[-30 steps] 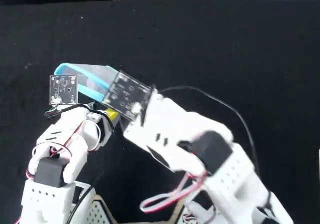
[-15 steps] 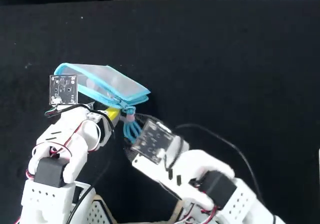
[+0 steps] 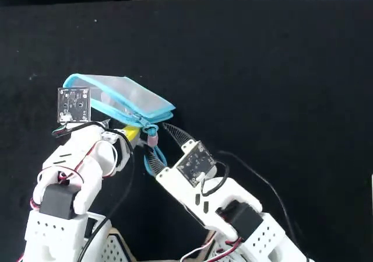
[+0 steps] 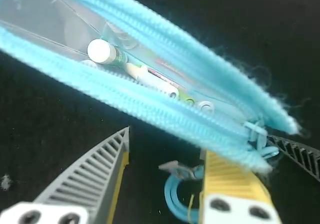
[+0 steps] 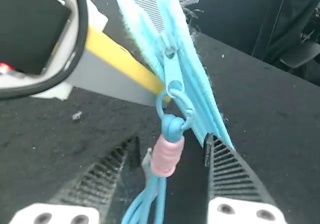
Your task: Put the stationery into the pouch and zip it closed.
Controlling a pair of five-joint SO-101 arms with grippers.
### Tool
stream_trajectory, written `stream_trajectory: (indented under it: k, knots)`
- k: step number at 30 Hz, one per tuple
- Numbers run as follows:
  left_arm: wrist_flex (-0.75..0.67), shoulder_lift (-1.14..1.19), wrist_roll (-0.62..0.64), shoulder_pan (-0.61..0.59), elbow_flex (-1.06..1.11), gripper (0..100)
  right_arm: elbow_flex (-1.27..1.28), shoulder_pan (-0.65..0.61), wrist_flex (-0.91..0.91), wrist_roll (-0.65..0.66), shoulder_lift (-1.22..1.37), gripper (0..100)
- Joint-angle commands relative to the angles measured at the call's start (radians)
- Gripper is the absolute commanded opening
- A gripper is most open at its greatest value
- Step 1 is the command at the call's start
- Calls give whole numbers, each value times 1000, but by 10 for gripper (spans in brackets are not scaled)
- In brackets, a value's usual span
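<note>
Status: the left gripper has its jaws spread, gripping nothing. The pouch lies across the jaw tips, and the yellow jaw touches it at the zip end. The stationery is inside the pouch, beyond the jaw tips, so the loading step is judged complete. The two blue zip bands stand apart along their visible length and meet only at the zip slider, which sits just beyond the yellow jaw. The zip is therefore judged open, and closing it remains to be done. The right gripper is released, with one jaw on each side of the pink bead on the pull cord. Neither jaw presses on the bead. Change: the left arm and the pouch have kept their position. One second ago the right arm covered the slider end of the pouch. It has now come down to bracket the cord.
</note>
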Motion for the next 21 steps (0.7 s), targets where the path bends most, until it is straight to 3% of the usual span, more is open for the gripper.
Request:
stream_trajectory:
  k: [1, 21]
  knots:
    - [3, -6, -8, 1, -68, 239, 12, 17, -103, -8, -19, 212]
    - [3, -6, -8, 1, -68, 239, -61, 11, -126, -8, 15, 211]
